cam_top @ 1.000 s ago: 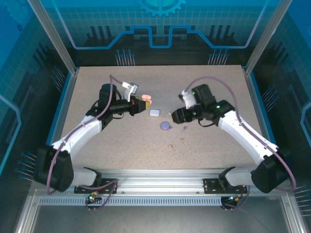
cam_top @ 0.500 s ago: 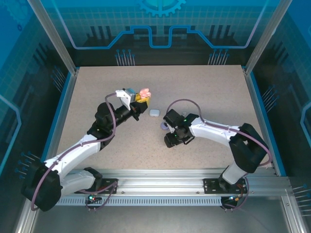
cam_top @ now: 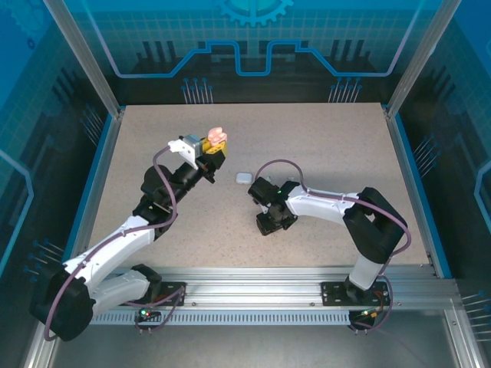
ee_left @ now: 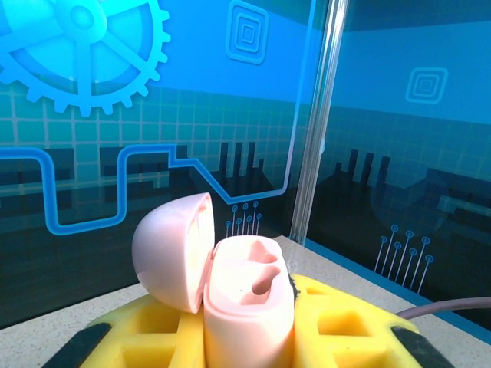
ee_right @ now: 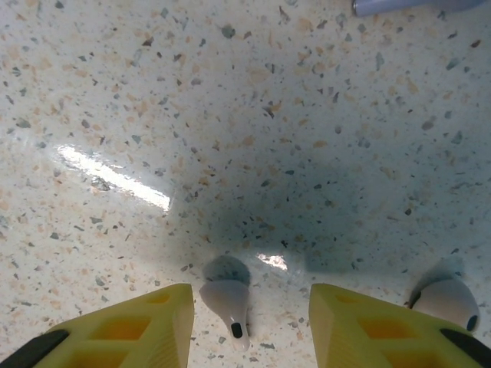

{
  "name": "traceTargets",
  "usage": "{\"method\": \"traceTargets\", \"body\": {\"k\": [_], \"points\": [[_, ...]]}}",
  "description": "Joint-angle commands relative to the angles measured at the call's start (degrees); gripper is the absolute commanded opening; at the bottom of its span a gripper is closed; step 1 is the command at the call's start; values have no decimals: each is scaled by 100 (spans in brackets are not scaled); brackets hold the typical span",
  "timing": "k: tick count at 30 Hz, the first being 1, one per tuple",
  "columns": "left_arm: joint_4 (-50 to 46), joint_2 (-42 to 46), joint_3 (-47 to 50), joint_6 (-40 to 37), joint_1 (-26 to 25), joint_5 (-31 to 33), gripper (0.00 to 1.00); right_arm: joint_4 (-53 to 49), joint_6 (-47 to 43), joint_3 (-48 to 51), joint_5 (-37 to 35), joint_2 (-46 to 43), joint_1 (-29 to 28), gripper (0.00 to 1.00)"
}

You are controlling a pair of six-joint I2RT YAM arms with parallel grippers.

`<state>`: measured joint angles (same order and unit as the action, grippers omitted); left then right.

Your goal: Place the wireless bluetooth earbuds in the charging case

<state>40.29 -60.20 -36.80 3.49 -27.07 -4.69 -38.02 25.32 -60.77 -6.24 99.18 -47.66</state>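
My left gripper [cam_top: 214, 152] is shut on an open pink charging case [ee_left: 249, 299] and holds it upright above the table, its lid [ee_left: 173, 253] swung back to the left. Both sockets look bare. My right gripper [ee_right: 249, 326] points straight down at the tabletop, open, its yellow fingers [ee_right: 130, 326] on either side of a pale pinkish earbud [ee_right: 226, 300] that lies flat, closer to the left finger. A second pale earbud [ee_right: 446, 299] lies just outside the right finger. In the top view the right gripper [cam_top: 268, 225] covers both buds.
A small white case [cam_top: 244, 177] lies shut on the speckled table [cam_top: 322, 146] between the two arms. A lilac edge [ee_right: 414, 6], probably another case, shows at the top of the right wrist view. Blue walls and metal posts ring the table.
The right arm swung in and came down over the earbuds near the table's middle, its jaws narrowing. The left arm lifted the pink case higher and further back.
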Motion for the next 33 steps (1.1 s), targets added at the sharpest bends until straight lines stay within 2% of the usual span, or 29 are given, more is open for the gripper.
{"method": "traceTargets", "body": {"k": [1, 28, 33], "points": [[221, 114, -191, -45, -26, 99, 0, -59, 47, -103, -24, 133, -105, 43], [-136, 158, -354, 0, -24, -95, 0, 31, 114, -2, -111, 496, -239, 35], [-179, 158, -363, 20, -22, -186, 0, 53, 134, -5, -99, 575, -242, 27]]}}
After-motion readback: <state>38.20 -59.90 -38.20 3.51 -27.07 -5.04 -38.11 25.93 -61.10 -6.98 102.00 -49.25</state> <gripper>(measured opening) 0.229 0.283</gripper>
